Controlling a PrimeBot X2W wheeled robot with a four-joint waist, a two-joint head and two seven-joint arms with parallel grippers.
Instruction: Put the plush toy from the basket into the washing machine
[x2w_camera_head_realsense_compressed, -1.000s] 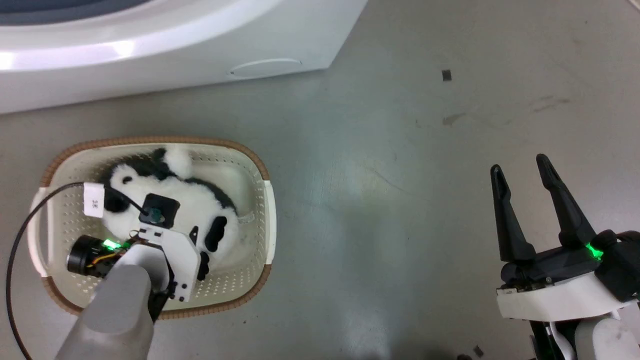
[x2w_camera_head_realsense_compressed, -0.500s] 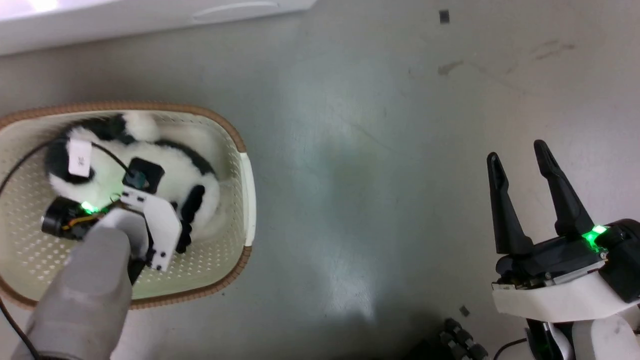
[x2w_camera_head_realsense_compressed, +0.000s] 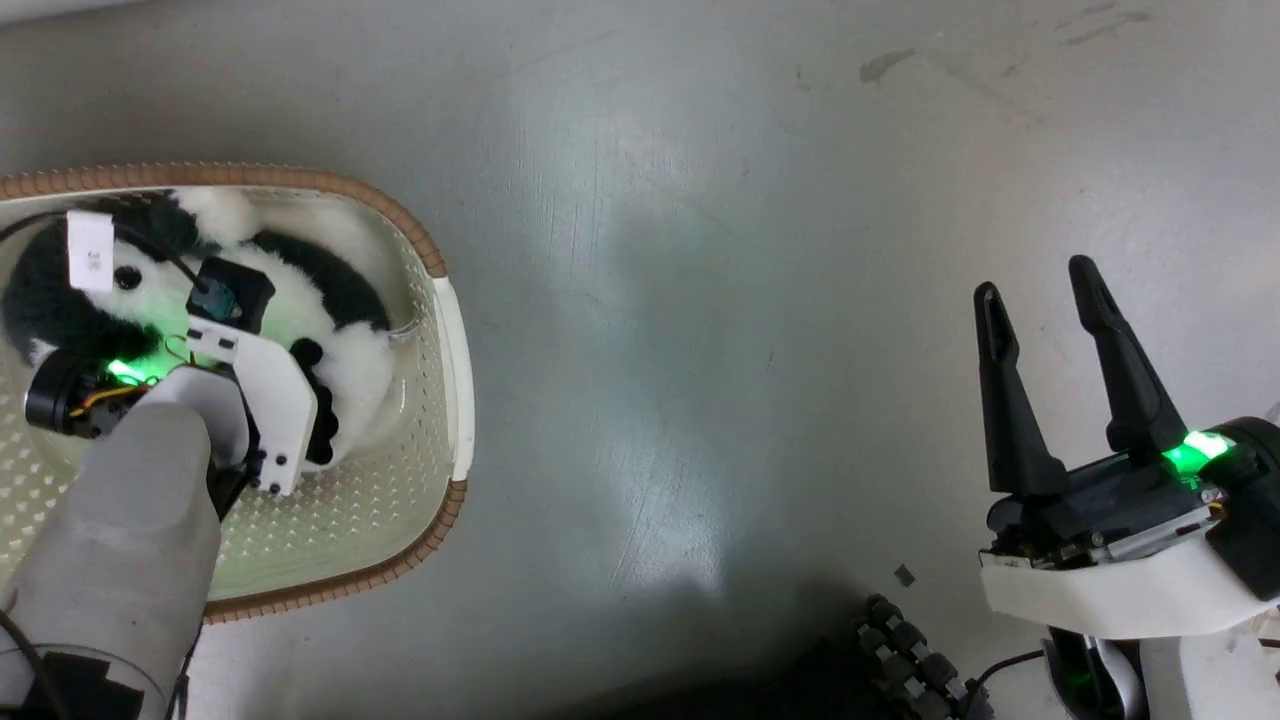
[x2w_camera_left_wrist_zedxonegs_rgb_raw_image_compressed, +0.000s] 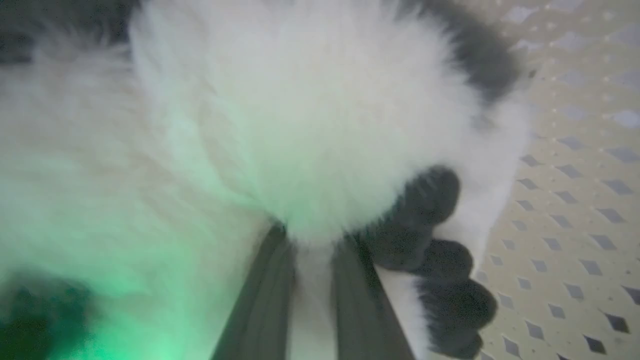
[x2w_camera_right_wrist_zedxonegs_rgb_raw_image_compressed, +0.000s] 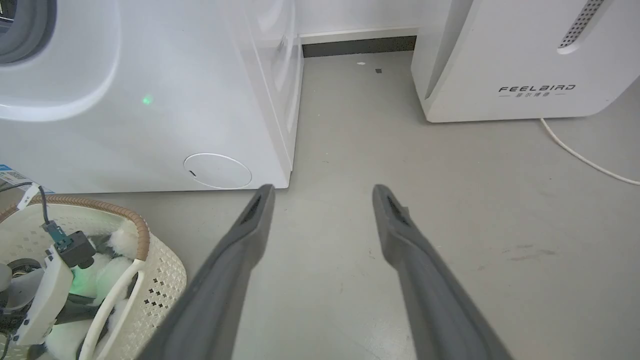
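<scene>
The plush toy (x2w_camera_head_realsense_compressed: 355, 365), a fluffy black-and-white panda, lies in the cream basket (x2w_camera_head_realsense_compressed: 400, 215) at the left of the head view. My left wrist (x2w_camera_head_realsense_compressed: 250, 390) hangs over its belly. In the left wrist view my left gripper (x2w_camera_left_wrist_zedxonegs_rgb_raw_image_compressed: 312, 235) is shut on the plush toy (x2w_camera_left_wrist_zedxonegs_rgb_raw_image_compressed: 300, 125), with white fur pinched between the two fingers; the basket's perforated floor (x2w_camera_left_wrist_zedxonegs_rgb_raw_image_compressed: 575, 200) shows on the right. My right gripper (x2w_camera_head_realsense_compressed: 1037, 285) stands open over bare floor at the lower right. The washing machine (x2w_camera_right_wrist_zedxonegs_rgb_raw_image_compressed: 150, 100) stands just behind the basket (x2w_camera_right_wrist_zedxonegs_rgb_raw_image_compressed: 140, 230), beyond my open right gripper (x2w_camera_right_wrist_zedxonegs_rgb_raw_image_compressed: 324, 192).
A white slanted FEELBIRD appliance (x2w_camera_right_wrist_zedxonegs_rgb_raw_image_compressed: 525, 60) stands to the right of the washer, with a white cord (x2w_camera_right_wrist_zedxonegs_rgb_raw_image_compressed: 580, 157) trailing on the floor. Grey floor (x2w_camera_head_realsense_compressed: 700, 300) lies between the basket and the right gripper. A black cable chain (x2w_camera_head_realsense_compressed: 900, 650) of my base sits at the bottom.
The head camera has moved: the whole picture slid up and left and the washer's front left the top edge. My left gripper stays on the panda's belly. The right gripper keeps its pose.
</scene>
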